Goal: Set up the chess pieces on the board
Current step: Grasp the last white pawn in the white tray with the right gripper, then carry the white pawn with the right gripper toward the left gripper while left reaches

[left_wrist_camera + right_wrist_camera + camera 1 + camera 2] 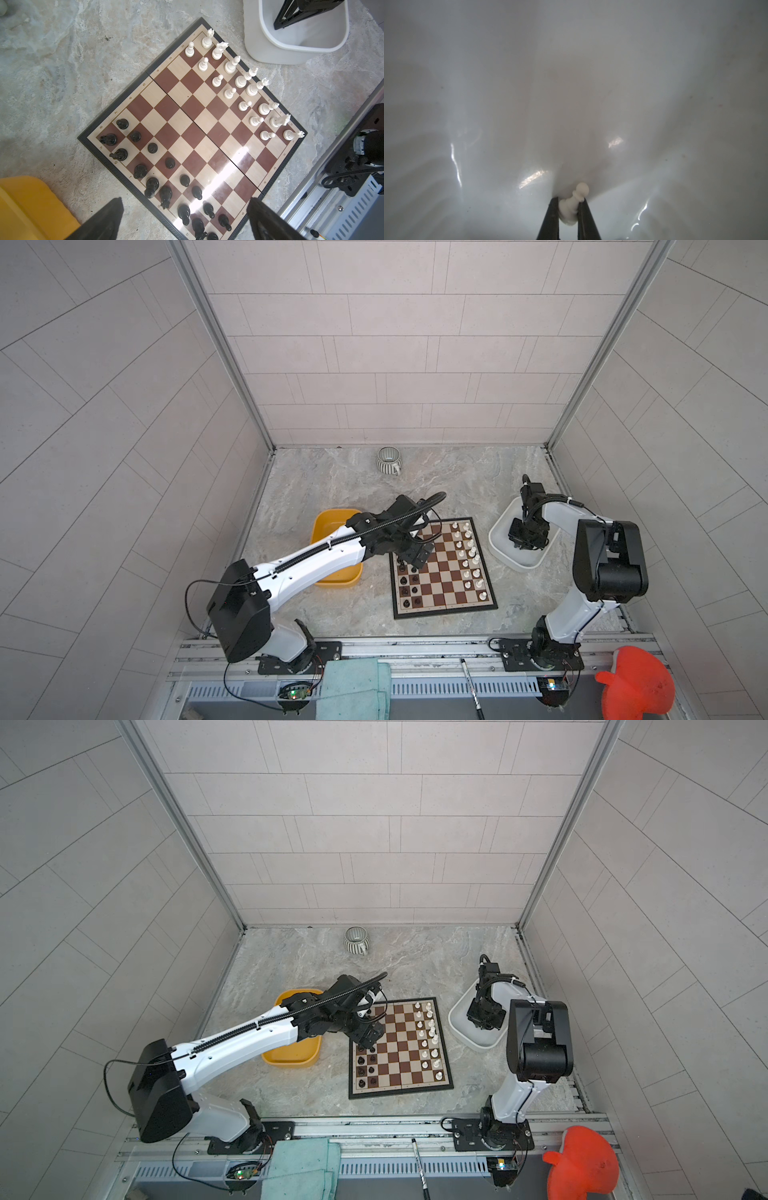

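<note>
right wrist: right end effector pinches white pawn, apparently in tray.

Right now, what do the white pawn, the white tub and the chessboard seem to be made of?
The pawn: probably plastic, smooth matte ivory, moulded look. The tub: likely glossy plastic; sharp highlights on rounded walls. The chessboard: wood-grain squares under a shiny coat, glare streak; core unclear.

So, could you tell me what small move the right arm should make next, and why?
Probably lift straight up, clear of the white tray's wall. The right gripper is shut on a white pawn down inside the tray, and the chessboard shows only seven white pawns, so this one likely belongs there next.
</note>
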Tool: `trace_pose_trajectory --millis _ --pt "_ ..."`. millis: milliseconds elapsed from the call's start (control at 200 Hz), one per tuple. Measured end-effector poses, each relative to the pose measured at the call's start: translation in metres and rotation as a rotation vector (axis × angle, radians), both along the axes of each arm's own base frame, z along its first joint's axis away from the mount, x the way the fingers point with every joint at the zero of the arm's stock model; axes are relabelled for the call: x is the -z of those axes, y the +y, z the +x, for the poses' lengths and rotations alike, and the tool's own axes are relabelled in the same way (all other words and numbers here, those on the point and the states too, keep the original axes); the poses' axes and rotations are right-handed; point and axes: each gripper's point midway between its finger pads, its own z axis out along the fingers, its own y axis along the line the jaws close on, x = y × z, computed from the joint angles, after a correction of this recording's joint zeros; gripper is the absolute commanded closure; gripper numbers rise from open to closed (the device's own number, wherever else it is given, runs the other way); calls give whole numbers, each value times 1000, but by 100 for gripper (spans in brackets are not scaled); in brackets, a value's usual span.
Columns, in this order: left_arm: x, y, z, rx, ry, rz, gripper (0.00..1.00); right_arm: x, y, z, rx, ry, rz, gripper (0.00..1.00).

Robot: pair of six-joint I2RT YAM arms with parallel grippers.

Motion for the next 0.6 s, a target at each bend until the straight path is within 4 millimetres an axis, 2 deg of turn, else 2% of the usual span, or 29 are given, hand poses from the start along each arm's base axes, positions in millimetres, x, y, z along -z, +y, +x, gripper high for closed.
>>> trace_pose_trajectory --millis 325,475,600 --pt "-5 1 13 -65 44 -83 0 -38 11 20 -80 -214 22 97" --pt "-5 5 21 -113 113 -146 0 -59 30 30 -151 -334 56 98" --pt "-6 11 37 -174 205 -225 0 -96 58 44 -260 -490 78 98"
